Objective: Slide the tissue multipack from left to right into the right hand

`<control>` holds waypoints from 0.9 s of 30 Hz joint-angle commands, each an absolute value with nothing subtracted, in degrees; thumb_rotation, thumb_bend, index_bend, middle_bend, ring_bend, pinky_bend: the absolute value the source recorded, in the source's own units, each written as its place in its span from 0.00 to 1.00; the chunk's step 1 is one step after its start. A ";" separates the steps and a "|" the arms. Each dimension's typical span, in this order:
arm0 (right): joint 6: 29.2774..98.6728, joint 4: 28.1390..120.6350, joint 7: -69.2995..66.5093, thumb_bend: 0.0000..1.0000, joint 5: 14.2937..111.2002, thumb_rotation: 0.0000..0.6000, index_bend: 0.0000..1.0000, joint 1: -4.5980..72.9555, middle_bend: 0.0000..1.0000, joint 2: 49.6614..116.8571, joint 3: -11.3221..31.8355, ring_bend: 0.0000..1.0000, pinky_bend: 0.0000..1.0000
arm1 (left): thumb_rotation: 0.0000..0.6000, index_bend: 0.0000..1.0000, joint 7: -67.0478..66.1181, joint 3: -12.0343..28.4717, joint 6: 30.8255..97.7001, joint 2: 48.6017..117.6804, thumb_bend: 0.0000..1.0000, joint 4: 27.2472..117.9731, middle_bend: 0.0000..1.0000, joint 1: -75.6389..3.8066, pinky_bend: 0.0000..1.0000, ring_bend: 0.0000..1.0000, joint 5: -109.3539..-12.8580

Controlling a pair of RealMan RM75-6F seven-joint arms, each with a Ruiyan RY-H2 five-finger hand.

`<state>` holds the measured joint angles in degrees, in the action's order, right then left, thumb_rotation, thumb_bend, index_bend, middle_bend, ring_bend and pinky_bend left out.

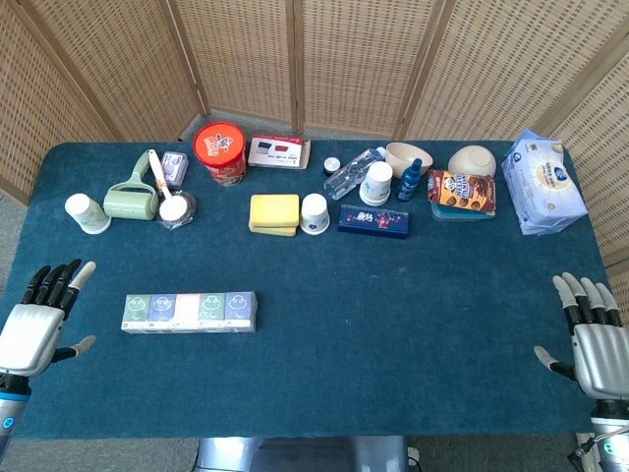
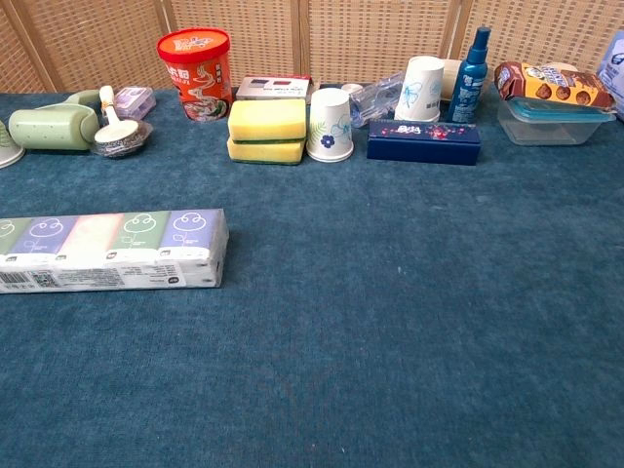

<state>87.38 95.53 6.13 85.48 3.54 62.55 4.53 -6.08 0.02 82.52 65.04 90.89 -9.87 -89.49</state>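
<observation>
The tissue multipack [image 1: 189,312] is a long flat pack of pastel packets lying on the blue table at the near left; the chest view shows the tissue multipack [image 2: 109,250] at its left edge. My left hand [image 1: 37,320] hovers above the table's left edge, fingers spread and empty, a short gap left of the pack. At the near right edge hovers my right hand [image 1: 595,339], fingers apart and holding nothing, far from the pack. Neither hand appears in the chest view.
A row of items lines the far half: paper cup [image 1: 86,212], lint roller [image 1: 135,193], red tub [image 1: 219,150], yellow sponges [image 1: 274,213], white cup [image 1: 314,213], dark blue box [image 1: 373,219], cookie pack [image 1: 462,191], wet wipes pack [image 1: 543,183]. Blue cloth [image 1: 393,324] spans between pack and right hand.
</observation>
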 commanded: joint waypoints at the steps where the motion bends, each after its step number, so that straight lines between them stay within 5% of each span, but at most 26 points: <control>1: 87.43 95.59 6.08 0.00 85.50 1.00 0.00 3.47 0.00 62.49 4.51 0.00 0.00 | 1.00 0.00 -6.19 -0.15 82.10 65.16 0.00 90.71 0.00 -10.04 0.00 0.00 -89.64; 27: 86.50 96.08 4.68 0.00 84.71 1.00 0.00 3.57 0.00 61.91 4.80 0.00 0.00 | 1.00 0.00 -7.30 1.34 56.93 72.97 0.00 86.87 0.00 -20.78 0.00 0.00 -77.68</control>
